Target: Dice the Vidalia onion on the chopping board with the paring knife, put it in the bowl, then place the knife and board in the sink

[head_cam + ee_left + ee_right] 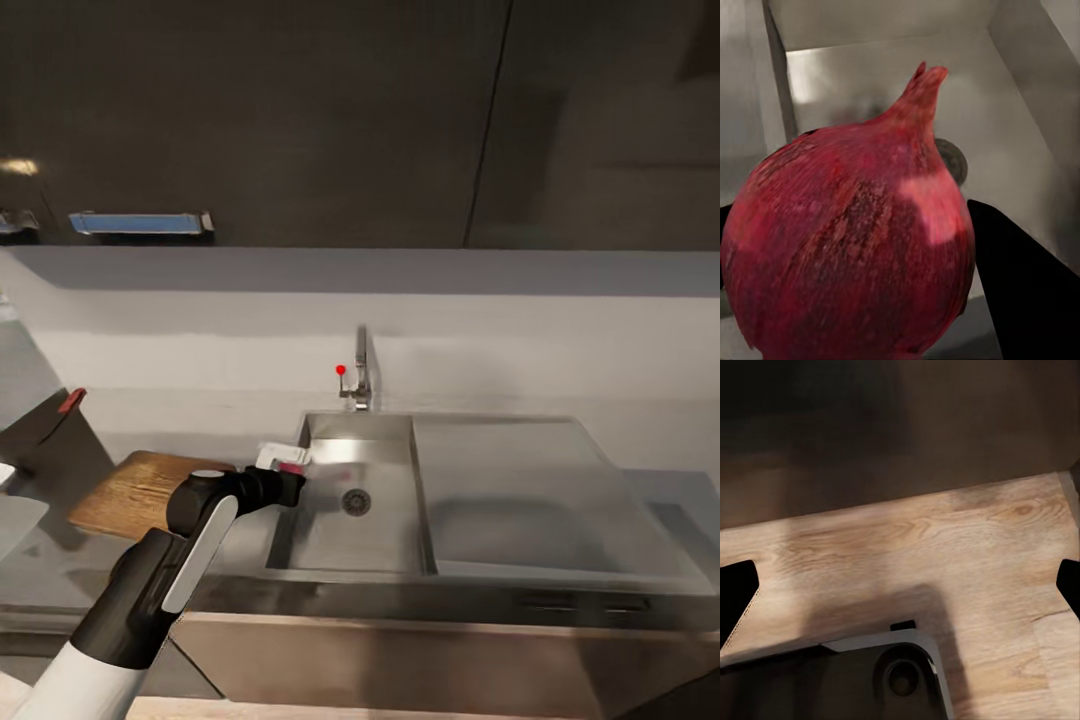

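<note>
Onion, clenched in the left end effector above the sink, should travel level to the board beside the sink; right end effector released.

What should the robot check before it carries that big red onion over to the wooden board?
1. Grip on the round red-skinned onion: ok, it sits between the left gripper fingers.
2. Onion lifted out of the grey metal sink: ok, the basin floor and round drain lie below it.
3. Brown wooden chopping board within reach: ok, it lies on the countertop beside the sink.
4. Free space on the board: cannot tell, the arm covers part of it.
5. Right gripper out of the way: ok, open over wooden floor.
</note>
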Controlling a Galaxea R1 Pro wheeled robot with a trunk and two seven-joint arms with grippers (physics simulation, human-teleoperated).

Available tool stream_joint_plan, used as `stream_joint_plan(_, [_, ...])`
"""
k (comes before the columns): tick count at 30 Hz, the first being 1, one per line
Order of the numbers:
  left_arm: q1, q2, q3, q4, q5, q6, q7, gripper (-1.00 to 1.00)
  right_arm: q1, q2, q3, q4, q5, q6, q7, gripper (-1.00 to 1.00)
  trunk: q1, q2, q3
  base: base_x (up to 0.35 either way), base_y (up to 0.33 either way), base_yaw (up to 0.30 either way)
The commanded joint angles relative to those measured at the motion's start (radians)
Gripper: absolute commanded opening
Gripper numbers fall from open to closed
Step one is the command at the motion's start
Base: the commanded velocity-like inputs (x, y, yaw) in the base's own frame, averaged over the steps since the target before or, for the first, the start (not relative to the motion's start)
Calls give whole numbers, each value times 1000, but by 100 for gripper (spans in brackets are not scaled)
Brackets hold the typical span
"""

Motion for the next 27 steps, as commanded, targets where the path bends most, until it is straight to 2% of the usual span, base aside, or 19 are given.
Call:
stream_joint_plan(1, [-1, 1, -2, -2, 6, 3, 6, -100, 0, 0, 5, -2, -6, -2, -4, 100, 1, -2, 0, -22, 299, 0])
stream_joint_plan(27, [-1, 1, -2, 3, 8, 2, 6, -100, 0, 0, 4, -2, -6, -2, -4, 100, 1, -2, 41, -2, 306, 0])
